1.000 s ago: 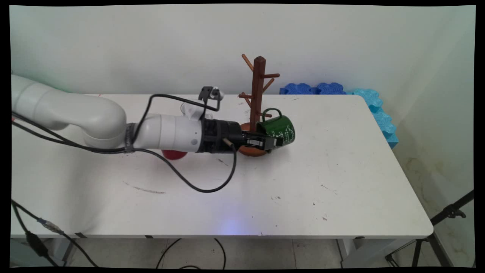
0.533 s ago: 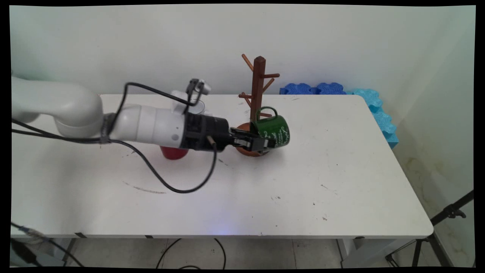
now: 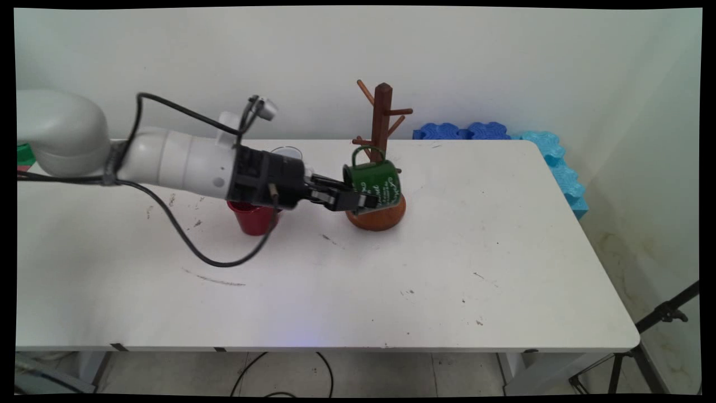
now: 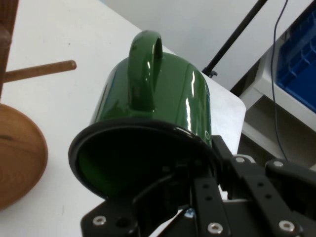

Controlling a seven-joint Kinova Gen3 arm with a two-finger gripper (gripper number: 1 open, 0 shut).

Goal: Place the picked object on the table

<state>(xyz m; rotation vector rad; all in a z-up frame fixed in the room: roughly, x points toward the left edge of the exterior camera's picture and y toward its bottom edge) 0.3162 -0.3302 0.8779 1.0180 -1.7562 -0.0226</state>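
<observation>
The mug [image 3: 373, 180] hangs before the mug tree [image 3: 378, 162], cup [image 3: 253, 217] leftward.

green mug [image 3: 373, 180] hides the mug tree's [image 3: 382, 120] lower trunk; red cup [image 3: 253, 217] partly behind arm.

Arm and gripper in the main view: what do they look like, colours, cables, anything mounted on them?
The arm is glossy white with rounded tube links. A black wrist section leads to a black two-finger gripper with bolted linkage. Black cables loop over and hang below it. A small grey camera sits on top.
</observation>
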